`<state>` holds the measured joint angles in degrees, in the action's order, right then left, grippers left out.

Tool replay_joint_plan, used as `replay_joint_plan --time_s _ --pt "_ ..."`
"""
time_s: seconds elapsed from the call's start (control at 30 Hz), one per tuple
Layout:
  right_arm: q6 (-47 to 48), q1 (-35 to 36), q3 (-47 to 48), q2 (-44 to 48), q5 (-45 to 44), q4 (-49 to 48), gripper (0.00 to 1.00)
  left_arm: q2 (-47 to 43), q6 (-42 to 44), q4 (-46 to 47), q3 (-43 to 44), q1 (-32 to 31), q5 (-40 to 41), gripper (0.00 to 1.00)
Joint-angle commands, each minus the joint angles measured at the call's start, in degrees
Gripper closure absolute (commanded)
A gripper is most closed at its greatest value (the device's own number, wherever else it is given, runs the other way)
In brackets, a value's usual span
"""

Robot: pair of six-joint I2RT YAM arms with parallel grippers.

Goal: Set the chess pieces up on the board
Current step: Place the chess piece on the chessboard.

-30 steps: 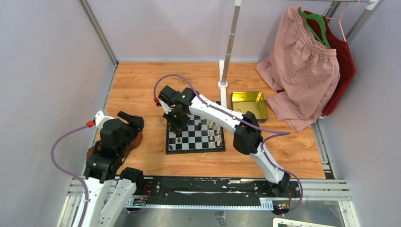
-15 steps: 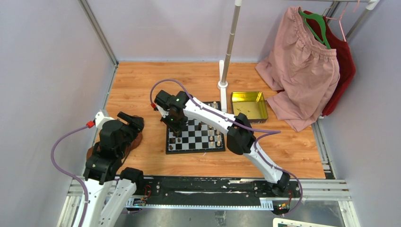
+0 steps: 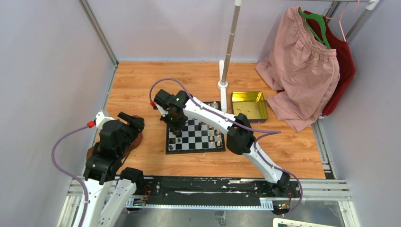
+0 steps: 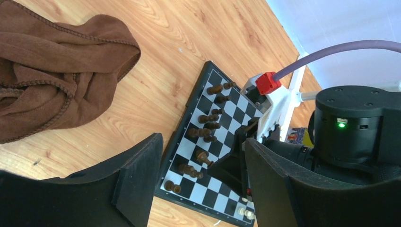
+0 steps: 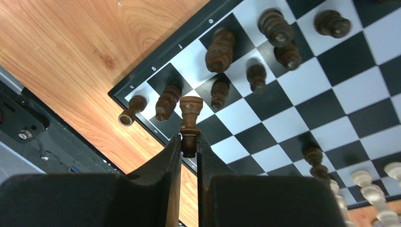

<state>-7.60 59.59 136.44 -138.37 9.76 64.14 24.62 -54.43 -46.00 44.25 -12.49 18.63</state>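
The board [image 3: 200, 143] lies in the middle of the table. Several dark chess pieces [image 5: 220, 49] stand along its left columns, and cream chess pieces [image 3: 216, 136] stand at its right side. My right gripper [image 5: 189, 144] is shut on a dark brown piece [image 5: 190, 118], held by its base just above the board's left part near the near-left corner. In the top view that gripper [image 3: 176, 126] hangs over the board's left edge. My left gripper [image 4: 202, 144] is open and holds nothing, hovering left of the board [image 4: 188, 150] above a brown cloth [image 4: 56, 71].
A gold tray [image 3: 248, 104] sits right of the board, and a white pole base [image 3: 222, 85] stands just behind it. Pink and red garments [image 3: 302, 71] hang at the back right. The brown cloth [image 3: 136, 140] lies under my left gripper [image 3: 135, 123].
My right gripper has shifted a little left and back over the board's left columns with the dark piece in it. The left arm has not moved.
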Motion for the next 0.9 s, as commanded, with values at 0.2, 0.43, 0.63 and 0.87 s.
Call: replay_joint_plan --time_s 0.2,0.43,0.63,0.87 --pt "0.48 -0.76 -6.14 11.34 -8.15 5.09 1.0 1.29 4.59 0.48 1.63 0.27 1.15 0.31" --pt "0.74 -1.73 -11.94 12.85 -9.69 5.8 1.0 4.16 12.01 1.53 3.09 0.21 1.3 0.31" --pt "1.86 -2.29 -12.07 9.96 -10.65 8.12 1.0 9.17 21.54 1.78 5.06 -1.54 -0.86 0.31" --pt "3.09 -2.77 -9.3 6.46 -11.74 10.16 1.0 12.55 24.96 1.62 6.65 -2.51 -1.59 0.3"
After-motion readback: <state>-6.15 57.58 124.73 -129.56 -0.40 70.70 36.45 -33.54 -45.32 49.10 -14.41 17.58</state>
